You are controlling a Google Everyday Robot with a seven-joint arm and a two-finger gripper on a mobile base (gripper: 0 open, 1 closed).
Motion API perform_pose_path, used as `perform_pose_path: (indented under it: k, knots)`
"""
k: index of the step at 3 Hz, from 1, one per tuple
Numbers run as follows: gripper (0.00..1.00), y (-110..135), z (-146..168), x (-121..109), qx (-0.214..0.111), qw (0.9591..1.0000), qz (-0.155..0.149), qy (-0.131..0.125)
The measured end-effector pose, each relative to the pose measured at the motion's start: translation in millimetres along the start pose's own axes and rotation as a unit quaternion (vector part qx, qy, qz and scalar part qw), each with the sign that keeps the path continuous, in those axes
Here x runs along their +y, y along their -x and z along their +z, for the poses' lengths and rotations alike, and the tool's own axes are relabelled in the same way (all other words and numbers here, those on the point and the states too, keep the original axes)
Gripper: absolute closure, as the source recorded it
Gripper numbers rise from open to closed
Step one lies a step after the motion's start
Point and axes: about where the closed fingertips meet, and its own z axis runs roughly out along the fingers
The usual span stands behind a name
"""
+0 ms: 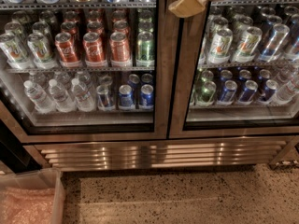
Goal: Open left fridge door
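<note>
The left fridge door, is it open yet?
No, the left fridge door sits shut, flush beside the right fridge door, with the gripper up by their meeting frames.

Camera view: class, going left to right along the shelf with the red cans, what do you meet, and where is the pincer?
Silver cans → red cans → green can → left door's frame → green-white cans → blue cans. The pincer is at the top, just right of that frame.

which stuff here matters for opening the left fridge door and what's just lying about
Job: left fridge door; gripper, at the top near the seam between the doors.
Lying about: right fridge door; clear bin, lower left; vent grille.
</note>
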Motion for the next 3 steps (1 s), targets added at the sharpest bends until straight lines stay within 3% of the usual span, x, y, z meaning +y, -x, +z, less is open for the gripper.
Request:
perform_pose_path:
  k: [2, 3]
  knots:
    - [1.00, -0.4, -2.5, -2.1, 0.000, 1.0000, 0.000, -0.002]
    - [1.00, -0.7, -13.5, 13.5, 0.002, 0.9998, 0.008, -0.018]
